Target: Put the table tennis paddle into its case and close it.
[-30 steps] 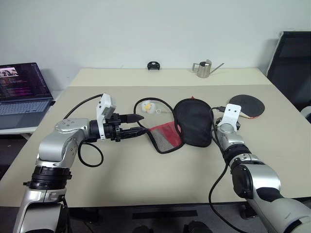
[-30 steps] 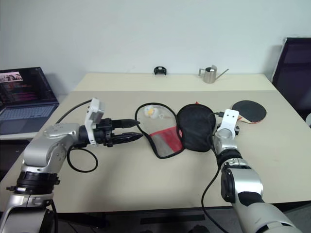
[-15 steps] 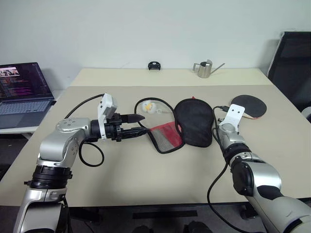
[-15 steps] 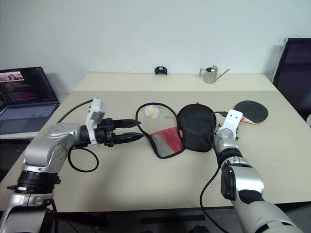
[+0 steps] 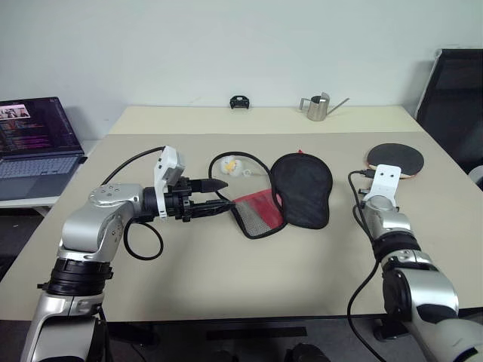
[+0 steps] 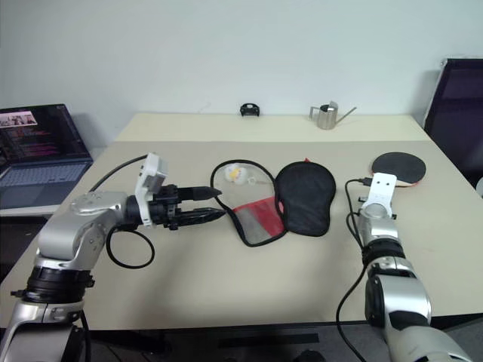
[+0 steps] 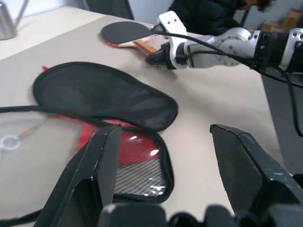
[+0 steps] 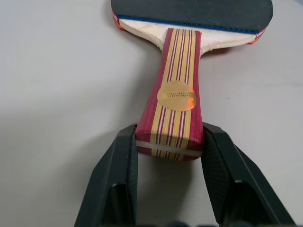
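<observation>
1. One big tabletop (image 5: 226,302) holds everything.
2. Case (image 5: 302,188) lies open mid-table; the left gripper (image 5: 219,194) hangs just beside it, fingers apart and empty.
3. Paddle (image 8: 182,94) lies far right, handle pointing into the right gripper (image 8: 169,149), whose fingers pinch its end.

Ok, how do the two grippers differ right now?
The right gripper is closed on the end of the paddle handle, a finger on each side; the left gripper stands open and holds nothing. The right one sits at the table's right side by the paddle; the left one hovers at the case's open red mesh flap. Both have two black fingers.
</observation>
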`<control>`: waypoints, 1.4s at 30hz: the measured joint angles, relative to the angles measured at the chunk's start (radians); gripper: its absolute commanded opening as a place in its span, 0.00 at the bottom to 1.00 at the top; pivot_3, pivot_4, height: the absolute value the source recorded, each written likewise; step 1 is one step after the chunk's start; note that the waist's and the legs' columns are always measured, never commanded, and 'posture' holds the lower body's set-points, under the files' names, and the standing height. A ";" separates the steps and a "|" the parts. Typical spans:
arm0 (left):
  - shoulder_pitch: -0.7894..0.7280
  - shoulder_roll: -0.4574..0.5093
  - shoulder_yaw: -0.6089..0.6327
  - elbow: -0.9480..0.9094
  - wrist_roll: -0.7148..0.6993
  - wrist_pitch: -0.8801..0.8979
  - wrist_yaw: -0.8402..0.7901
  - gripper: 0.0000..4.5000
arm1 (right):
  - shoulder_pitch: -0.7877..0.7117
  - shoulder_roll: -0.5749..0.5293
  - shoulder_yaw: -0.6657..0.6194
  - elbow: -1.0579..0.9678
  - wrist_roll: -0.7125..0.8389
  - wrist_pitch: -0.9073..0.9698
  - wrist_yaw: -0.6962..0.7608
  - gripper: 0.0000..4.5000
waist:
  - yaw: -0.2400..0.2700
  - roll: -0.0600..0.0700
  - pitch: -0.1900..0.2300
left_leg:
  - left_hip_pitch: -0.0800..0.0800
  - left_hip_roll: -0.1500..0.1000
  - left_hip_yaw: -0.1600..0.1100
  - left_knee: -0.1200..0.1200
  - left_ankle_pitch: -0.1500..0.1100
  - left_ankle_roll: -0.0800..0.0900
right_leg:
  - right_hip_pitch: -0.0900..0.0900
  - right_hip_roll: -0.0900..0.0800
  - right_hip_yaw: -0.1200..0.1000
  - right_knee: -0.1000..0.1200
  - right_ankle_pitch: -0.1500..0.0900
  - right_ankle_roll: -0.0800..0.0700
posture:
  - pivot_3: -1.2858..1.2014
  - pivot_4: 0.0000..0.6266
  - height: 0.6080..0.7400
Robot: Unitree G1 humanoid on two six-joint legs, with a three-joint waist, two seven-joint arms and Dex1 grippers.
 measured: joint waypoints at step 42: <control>-0.057 -0.046 -0.087 -0.018 -0.018 0.028 -0.084 0.73 | 0.591 0.090 -0.122 -1.389 0.158 1.018 0.263 0.99 | 0.021 0.000 0.000 | 0.002 0.000 -0.001 0.001 -0.002 0.004 | 0.001 0.002 0.000 0.002 0.000 0.000 | 0.52 0.24 1.00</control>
